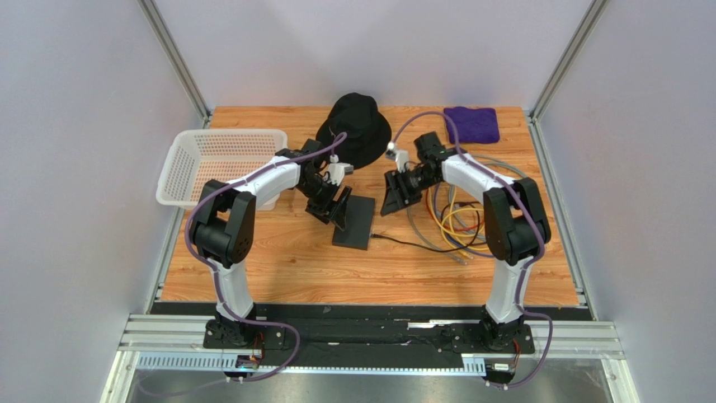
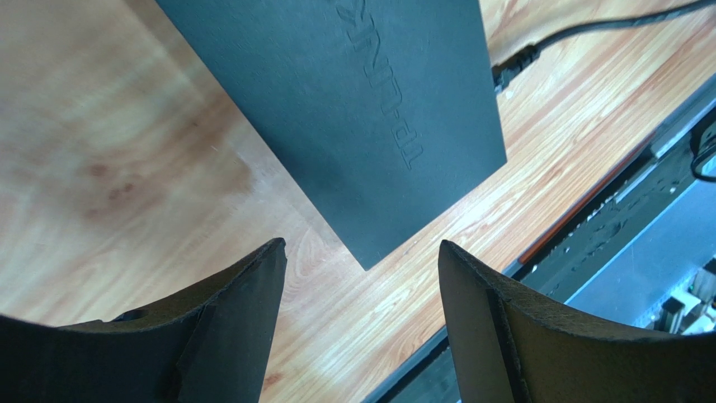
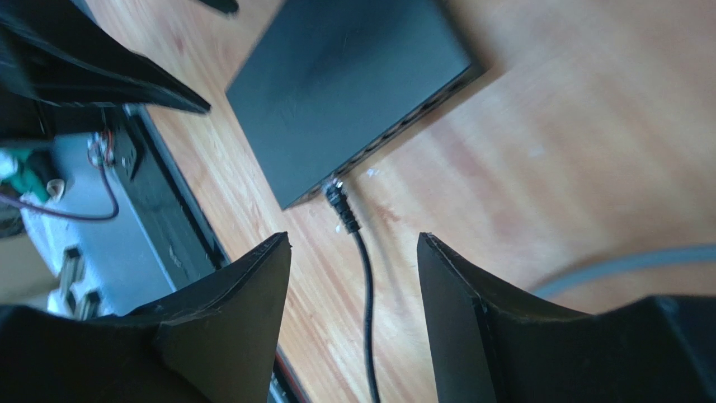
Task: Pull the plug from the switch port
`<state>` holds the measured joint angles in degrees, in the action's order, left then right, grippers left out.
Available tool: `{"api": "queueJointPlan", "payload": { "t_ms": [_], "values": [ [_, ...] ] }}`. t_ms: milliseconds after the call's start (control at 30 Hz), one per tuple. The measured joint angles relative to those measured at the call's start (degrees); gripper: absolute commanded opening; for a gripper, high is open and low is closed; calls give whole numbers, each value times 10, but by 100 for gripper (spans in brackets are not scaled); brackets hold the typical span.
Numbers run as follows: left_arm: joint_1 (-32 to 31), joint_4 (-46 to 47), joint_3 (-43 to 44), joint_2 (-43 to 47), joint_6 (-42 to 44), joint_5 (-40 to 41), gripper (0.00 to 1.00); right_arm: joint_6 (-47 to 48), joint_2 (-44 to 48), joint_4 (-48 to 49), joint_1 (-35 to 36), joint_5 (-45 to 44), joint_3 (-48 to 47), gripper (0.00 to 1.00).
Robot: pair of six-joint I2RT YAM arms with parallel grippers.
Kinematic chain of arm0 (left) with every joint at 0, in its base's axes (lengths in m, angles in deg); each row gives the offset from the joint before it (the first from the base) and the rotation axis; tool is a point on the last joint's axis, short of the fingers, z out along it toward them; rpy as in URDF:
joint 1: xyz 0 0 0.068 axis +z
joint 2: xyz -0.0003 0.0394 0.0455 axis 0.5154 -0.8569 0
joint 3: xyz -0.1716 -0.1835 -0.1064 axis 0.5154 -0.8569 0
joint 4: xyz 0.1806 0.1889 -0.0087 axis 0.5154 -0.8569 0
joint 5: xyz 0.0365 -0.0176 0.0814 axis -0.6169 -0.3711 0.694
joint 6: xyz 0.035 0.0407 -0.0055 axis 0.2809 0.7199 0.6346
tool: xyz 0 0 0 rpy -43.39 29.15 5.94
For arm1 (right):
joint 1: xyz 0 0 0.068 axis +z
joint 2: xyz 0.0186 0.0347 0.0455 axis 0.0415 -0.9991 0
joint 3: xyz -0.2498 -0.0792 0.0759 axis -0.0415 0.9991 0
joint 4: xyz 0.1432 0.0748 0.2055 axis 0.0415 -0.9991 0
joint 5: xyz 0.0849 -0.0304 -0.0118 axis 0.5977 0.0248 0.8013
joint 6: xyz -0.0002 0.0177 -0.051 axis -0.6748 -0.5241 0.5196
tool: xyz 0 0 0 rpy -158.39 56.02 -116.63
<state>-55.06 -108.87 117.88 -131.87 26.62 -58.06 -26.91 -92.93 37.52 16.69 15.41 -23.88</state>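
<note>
**Mid-table: switch (image 1: 355, 222) flat, both grippers slack**

At the centre of the wooden table (image 1: 277, 269) the switch lies flat, matte-black top up, long axis running near-far. L gripper (image 1: 334, 206) hovers by its near-left corner. In the wrist view its fingers (image 2: 235, 319) stand apart w/ nothing btwn them, only a corner of the switch and bare wood below. R gripper (image 1: 393, 195) hangs just right of the switch's far end, not touching it. Its fingers (image 3: 244, 319) are spread too, holding nothing. Below the R gripper, the plug (image 3: 340, 201) sits at the near end of the socket row, on the switch's right side. Its tip is against the edge, but can't tell if it's seated in the port or just out. Its black cable (image 1: 412, 245) runs right over the wood toward a loose bundle of grey, yellow & orange cables (image 1: 458, 220). Far side: black bucket hat (image 1: 357, 126), w/ a purple cloth (image 1: 471, 124) at far right. White basket (image 1: 186, 155) sits at the far-left edge.
</note>
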Motion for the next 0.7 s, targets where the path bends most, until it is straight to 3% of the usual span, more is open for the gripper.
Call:
{"api": "queueJointPlan", "payload": {
  "t_ms": [200,700],
  "values": [
    [-14,3,-6,-1,0,7,75,-5,-39,-2,51,7,20,59],
    [-18,-13,35,-77,-17,38,68,21,-155,-54,45,72,-43,48]
  ]
}}
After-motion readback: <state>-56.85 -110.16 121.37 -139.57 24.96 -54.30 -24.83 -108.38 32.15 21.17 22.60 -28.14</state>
